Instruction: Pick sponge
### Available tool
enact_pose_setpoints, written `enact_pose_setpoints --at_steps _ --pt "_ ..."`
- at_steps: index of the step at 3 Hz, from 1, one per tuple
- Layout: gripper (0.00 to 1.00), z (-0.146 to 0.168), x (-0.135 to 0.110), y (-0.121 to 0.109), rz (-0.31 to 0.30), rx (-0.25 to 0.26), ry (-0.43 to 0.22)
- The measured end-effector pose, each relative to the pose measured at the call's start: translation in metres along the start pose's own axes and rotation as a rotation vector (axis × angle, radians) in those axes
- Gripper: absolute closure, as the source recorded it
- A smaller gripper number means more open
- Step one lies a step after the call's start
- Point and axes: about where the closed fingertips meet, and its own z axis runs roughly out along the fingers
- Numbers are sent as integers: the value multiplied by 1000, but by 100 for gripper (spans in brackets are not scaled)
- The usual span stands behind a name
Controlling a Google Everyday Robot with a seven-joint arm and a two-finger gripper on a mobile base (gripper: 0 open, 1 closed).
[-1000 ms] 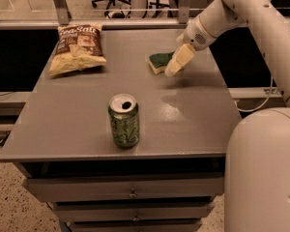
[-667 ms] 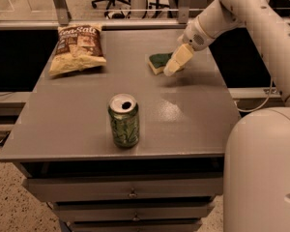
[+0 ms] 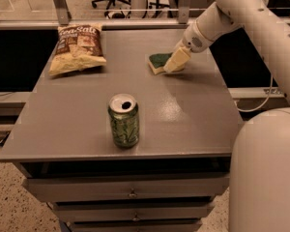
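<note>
The sponge has a dark green top over pale yellow foam. It lies flat on the grey table, at the far right. My gripper reaches down from the white arm at the upper right. It sits at the sponge's right end, covering that end and at or just above table height. Whether it touches the sponge cannot be told.
A chip bag lies at the table's far left. A green drink can stands upright near the front edge, in the middle. The robot's white body fills the lower right, beside the table. Drawers sit under the tabletop.
The gripper has edged slightly left and down at the sponge's right end. The sponge, can and bag have not moved.
</note>
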Motion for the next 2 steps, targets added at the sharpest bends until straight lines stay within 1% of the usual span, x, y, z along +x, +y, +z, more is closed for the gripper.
enact_pose_setpoints --at_steps 1,2 --pt "57 -3 2 -2 -1 26 3" --pt "81 -6 1 1 -7 32 -1"
